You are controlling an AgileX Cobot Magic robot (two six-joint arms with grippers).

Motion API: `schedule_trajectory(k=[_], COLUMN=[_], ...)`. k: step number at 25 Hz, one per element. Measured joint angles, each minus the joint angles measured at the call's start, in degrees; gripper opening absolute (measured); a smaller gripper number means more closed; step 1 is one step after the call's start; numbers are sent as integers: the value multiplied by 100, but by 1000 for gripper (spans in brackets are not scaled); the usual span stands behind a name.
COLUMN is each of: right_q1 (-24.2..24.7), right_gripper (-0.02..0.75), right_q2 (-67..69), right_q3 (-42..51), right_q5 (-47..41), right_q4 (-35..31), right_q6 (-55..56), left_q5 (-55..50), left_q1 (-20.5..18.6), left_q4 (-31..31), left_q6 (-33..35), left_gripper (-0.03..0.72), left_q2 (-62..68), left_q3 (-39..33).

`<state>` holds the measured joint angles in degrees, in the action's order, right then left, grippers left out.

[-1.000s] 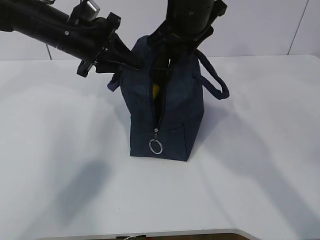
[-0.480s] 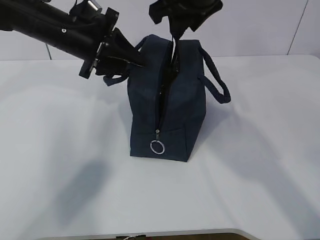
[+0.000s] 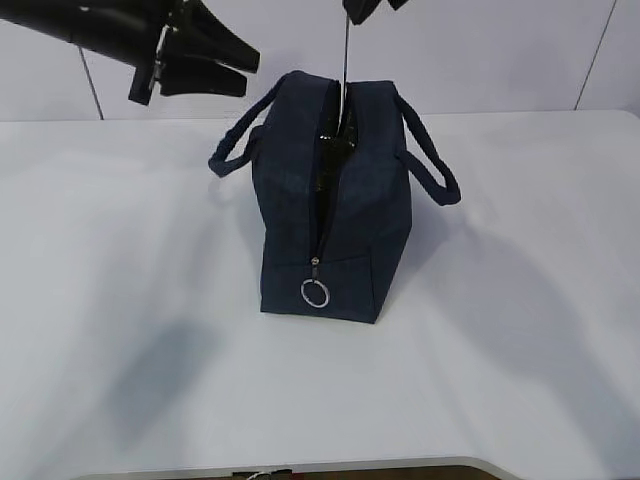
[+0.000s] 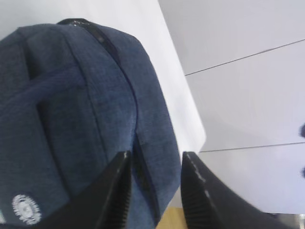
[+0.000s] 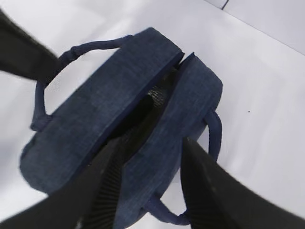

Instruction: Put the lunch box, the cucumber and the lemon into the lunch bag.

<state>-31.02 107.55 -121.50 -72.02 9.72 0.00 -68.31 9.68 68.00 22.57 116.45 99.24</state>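
The dark navy lunch bag (image 3: 345, 230) stands upright mid-table, its top zipper open in a narrow slit with a little silver lining (image 5: 155, 93) showing. Its ring pull (image 3: 314, 292) hangs at the front. The lunch box, cucumber and lemon are out of view. My left gripper (image 3: 250, 76) is open and empty, up and left of the bag; in the left wrist view (image 4: 156, 157) its jaws frame the bag's side (image 4: 95, 109) without touching. My right gripper (image 5: 152, 143) is open and empty above the bag's top (image 5: 119, 95); only its lower edge (image 3: 368, 6) shows in the exterior view.
The bag's two strap handles (image 3: 235, 148) (image 3: 435, 165) droop to either side. A thin dark line (image 3: 346, 70) runs down the wall behind the bag. The white table (image 3: 520, 330) surrounds the bag, with a wall close behind.
The right gripper has risen out of the bag's opening, almost out of the exterior view. The left gripper has let go of the bag's side and moved up and left. The opening has narrowed.
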Motion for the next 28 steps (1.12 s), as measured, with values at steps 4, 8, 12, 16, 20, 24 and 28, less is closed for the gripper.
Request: schedule_trajectory(k=[4,8,12,16,20,24,28], right_q1=[0,0,0,0,0,0,0], right_gripper=[336,336,335,335,335,335,335], right_q2=[-191,-373,-594,-854,-1270,-2025,-2870], right_q3=[0,0,0,234,970,2066,3295], right_q5=[-10,-10,-19,-19,14,764,1892], right_q4=[-209,-259,-271,-273,-294,-343,-386], right_q6=[0,-45,-160,-242,-263,-270,-270], left_q5=[-46,-67,-125,-203,-257,-294,-305], left_q1=[-33,-33,-33,-33,-33,-33,-33], left_q4=[-11,-601,-1970,-3291,-4048,-4236,-4268], left_q6=[0,-207,-576,-941,-1149,-1192,-1214], left_gripper=[253,253,253,252,252,251,251], left_q2=[0,-12,-299,-825,-1358,-1815,-2221], left_q3=[427,735,786,796,796,692,290])
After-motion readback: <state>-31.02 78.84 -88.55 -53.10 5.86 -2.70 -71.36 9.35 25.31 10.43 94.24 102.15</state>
